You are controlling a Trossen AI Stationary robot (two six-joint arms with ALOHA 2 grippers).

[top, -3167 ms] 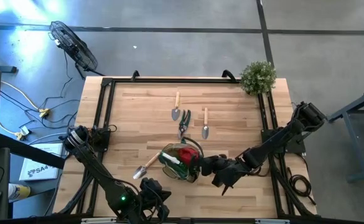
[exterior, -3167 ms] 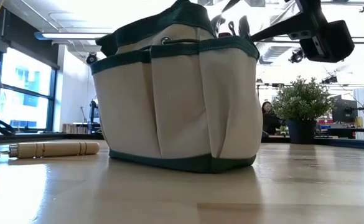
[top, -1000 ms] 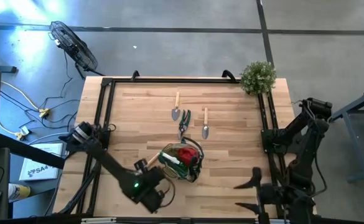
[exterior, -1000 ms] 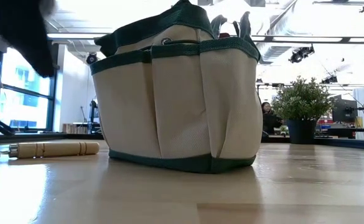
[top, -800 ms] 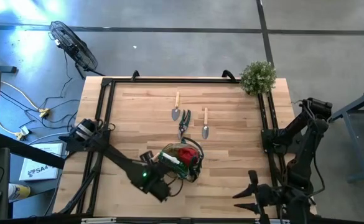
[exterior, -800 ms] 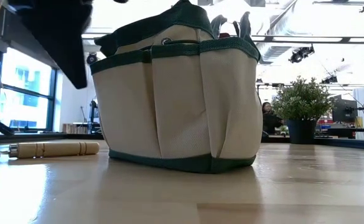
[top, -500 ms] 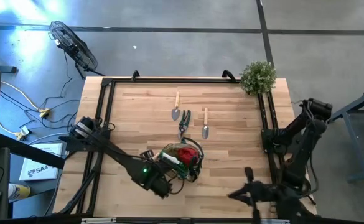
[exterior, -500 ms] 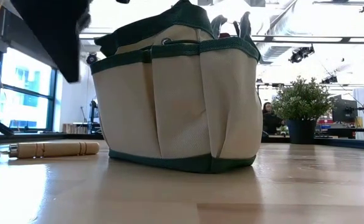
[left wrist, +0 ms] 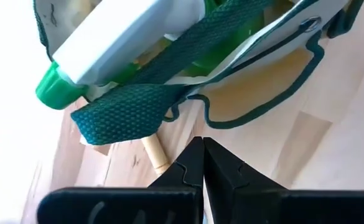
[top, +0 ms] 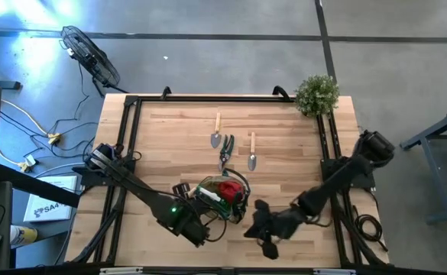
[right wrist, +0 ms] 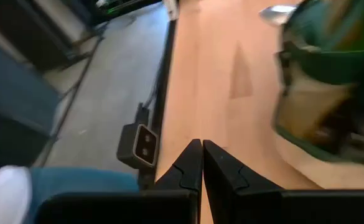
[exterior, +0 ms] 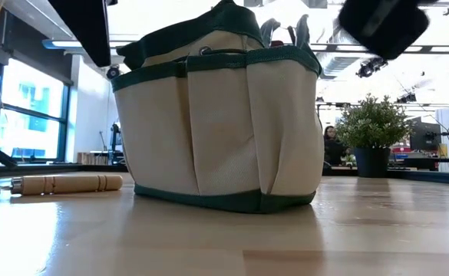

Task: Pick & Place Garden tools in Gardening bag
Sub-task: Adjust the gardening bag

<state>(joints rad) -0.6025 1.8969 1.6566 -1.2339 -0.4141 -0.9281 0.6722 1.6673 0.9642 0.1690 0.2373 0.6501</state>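
Observation:
The gardening bag (top: 223, 200) (exterior: 216, 130) stands on its base near the table's front middle, with a red cone (top: 228, 189) and a green-and-white spray bottle (left wrist: 126, 37) inside. A wooden-handled trowel (exterior: 67, 184) lies on the table left of the bag. Two more trowels (top: 216, 134) (top: 252, 153) and dark pruners (top: 225, 151) lie behind it. My left gripper (top: 206, 229) (left wrist: 201, 149) hangs shut just off the bag's near left side, above the table. My right gripper (top: 251, 229) (right wrist: 201, 149) is shut off the bag's near right side.
A bushy potted plant (top: 316, 93) (exterior: 371, 126) stands at the table's far right corner. The bag's green loop handle (left wrist: 144, 106) droops over its rim toward my left gripper. A black frame rail (top: 131, 122) runs along the table's edges. Bare wood lies at the far left.
My right gripper has swung from the bag's right side to the table's near right corner and back toward the bag, and its fingers have shut. My left gripper has moved toward the bag's near left side, staying shut. The bag and tools have not moved.

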